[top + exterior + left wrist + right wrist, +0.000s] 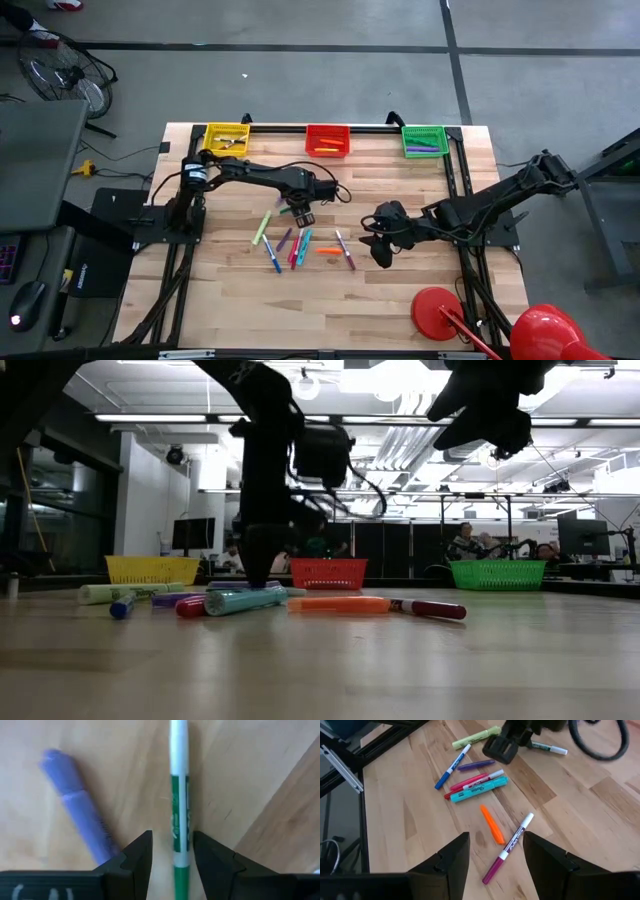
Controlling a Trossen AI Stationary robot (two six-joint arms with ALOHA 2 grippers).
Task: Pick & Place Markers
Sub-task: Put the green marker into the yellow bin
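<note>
**Green marker lying between the left jaws**

While the high view is looking straight down, the left gripper point(300, 213) is hanging over the upper edge of the marker cluster point(300, 245) at mid-table, and the right gripper point(380, 245) is hovering just right of that cluster. Three baskets are standing along the far edge: yellow point(227, 138), red point(327, 139) and green point(424, 139), each showing markers inside.

Across the low view, the left arm is reaching down to the table behind a row of markers, among them a teal marker point(245, 600) and an orange marker point(338, 603). The right arm is hanging high, clear of the table.

Through the left wrist view, a green marker point(179, 815) is lying straight down the gap between the two fingers point(132, 865), which are standing apart on either side of it; whether they are touching it I cannot tell. A purple marker point(80, 817) is lying slanted just outside one finger.

Through the right wrist view, the right jaws are standing released and holding nothing, above a magenta marker point(507, 850) beside the orange one.
</note>
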